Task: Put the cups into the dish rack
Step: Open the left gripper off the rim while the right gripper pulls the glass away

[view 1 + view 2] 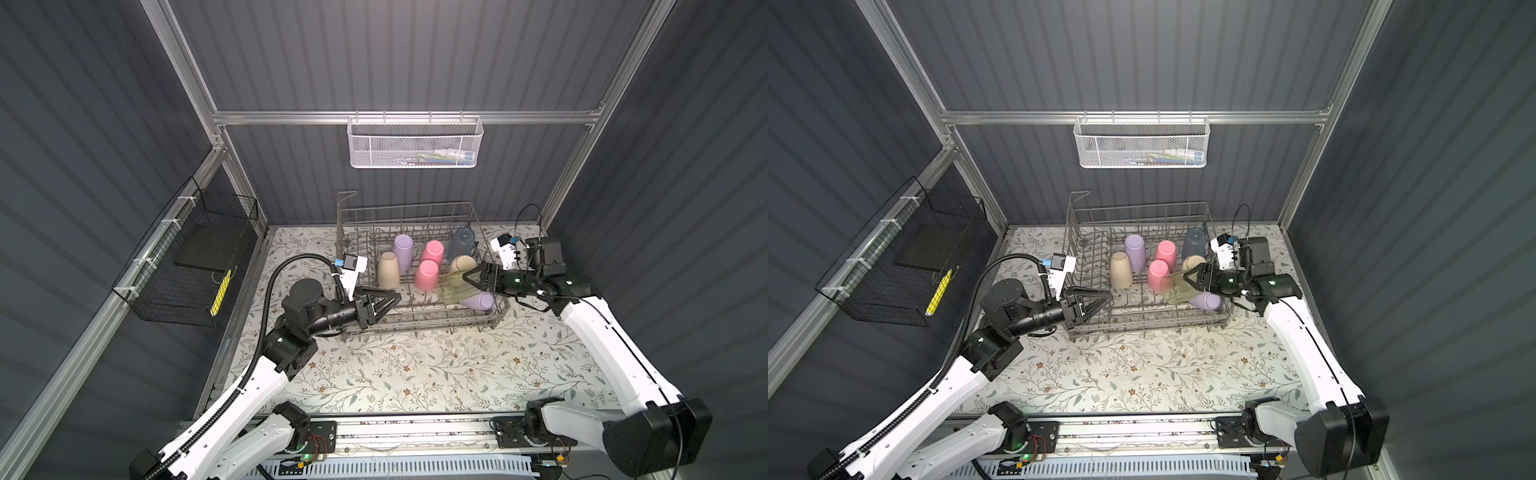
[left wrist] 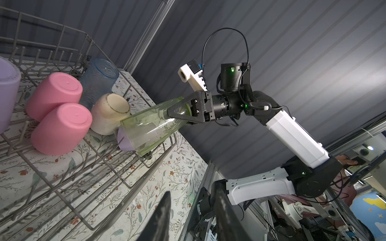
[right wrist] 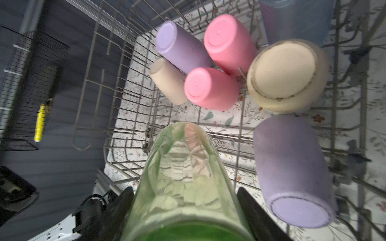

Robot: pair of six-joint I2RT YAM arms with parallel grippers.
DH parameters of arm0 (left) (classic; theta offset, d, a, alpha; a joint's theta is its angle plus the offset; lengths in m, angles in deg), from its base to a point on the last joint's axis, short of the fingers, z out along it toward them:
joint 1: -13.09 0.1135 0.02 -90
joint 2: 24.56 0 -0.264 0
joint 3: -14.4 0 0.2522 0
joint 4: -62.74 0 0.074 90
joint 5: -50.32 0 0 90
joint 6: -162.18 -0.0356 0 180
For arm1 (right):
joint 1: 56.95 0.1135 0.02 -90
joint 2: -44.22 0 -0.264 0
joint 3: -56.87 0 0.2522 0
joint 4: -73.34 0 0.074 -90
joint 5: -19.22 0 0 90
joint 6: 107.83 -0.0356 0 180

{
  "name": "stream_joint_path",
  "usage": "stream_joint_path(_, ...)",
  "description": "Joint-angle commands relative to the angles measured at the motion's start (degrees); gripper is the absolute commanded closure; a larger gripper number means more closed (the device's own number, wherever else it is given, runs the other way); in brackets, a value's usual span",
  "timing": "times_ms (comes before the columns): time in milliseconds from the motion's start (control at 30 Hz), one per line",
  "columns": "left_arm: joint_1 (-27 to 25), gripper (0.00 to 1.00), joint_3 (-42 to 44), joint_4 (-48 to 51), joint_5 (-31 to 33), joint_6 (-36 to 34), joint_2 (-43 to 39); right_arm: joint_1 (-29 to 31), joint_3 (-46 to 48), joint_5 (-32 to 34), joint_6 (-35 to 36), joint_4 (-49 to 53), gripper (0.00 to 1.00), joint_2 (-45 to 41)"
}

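Observation:
The grey wire dish rack [image 1: 415, 322] [image 1: 1142, 328] stands at the back of the table. Upside down among its tines are a lilac cup [image 1: 403, 249], two pink cups [image 1: 433, 251] [image 1: 427, 274], a cream cup [image 1: 388, 270], a wider cream cup [image 1: 462, 263] and a clear blue cup [image 1: 461, 243]. A second lilac cup [image 1: 478, 301] lies on its side at the front right. My right gripper [image 1: 469, 276] [image 3: 183, 192] is shut on the clear green cup [image 1: 455, 286] [image 2: 150, 127], tilted, mouth down, over the rack's right front. My left gripper [image 1: 397, 297] [image 2: 191, 194] hovers open and empty over the rack's left front.
A white mesh basket [image 1: 415, 145] hangs on the back rail. A black wire basket [image 1: 187, 266] with a yellow item is fixed to the left wall. The floral table cover [image 1: 415, 374] stretches in front of the rack.

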Motion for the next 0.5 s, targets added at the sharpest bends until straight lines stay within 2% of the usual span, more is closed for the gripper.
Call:
stream_joint_path(0,0.53,0.65,-1.75,0.61,-0.11,-2.18,0.59,2.05,-4.03,5.17,4.04,3.84,0.74,2.38)
stream_joint_path(200,0.62,0.65,-1.44,0.62,-0.26,-2.75,0.94,4.82,-8.18,8.97,5.43,4.65,0.73,7.91)
stream_joint_path(467,0.89,0.66,-0.91,0.81,-0.36,-3.55,1.07,6.52,-10.63,9.35,5.87,4.14,0.73,12.35)
